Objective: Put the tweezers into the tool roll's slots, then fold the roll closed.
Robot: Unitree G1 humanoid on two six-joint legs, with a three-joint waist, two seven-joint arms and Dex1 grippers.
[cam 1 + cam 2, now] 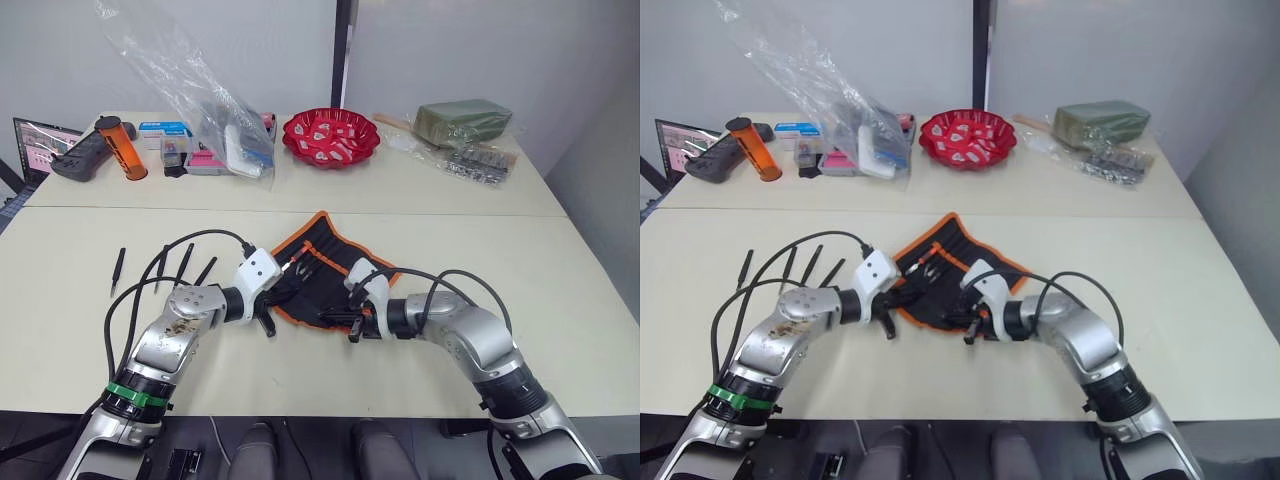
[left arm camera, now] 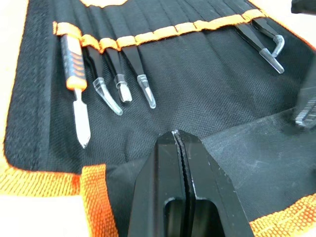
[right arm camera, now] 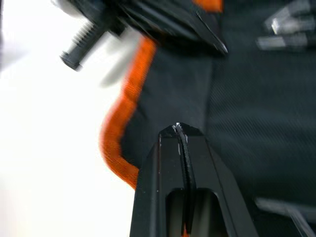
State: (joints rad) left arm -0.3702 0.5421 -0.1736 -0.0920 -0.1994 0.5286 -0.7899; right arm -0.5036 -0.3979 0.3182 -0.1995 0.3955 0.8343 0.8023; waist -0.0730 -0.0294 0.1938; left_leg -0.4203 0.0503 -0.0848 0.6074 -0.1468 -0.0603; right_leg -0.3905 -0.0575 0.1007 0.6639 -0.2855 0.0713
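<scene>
The tool roll lies open in the middle of the table, black with orange edging. Its slots hold an orange-handled tool and three tweezers with clear tip caps; another capped pair sits further along. Several bare black tweezers lie on the table left of the roll. My left gripper is shut on a raised fold of the roll's near flap. My right gripper is shut on nothing, over the roll's cloth by the orange trim, a short way to the right.
On the far table stand a red bowl, a clear plastic bag over small boxes, an orange cylinder, a black controller and a green bundle. Bare tabletop lies right of the roll.
</scene>
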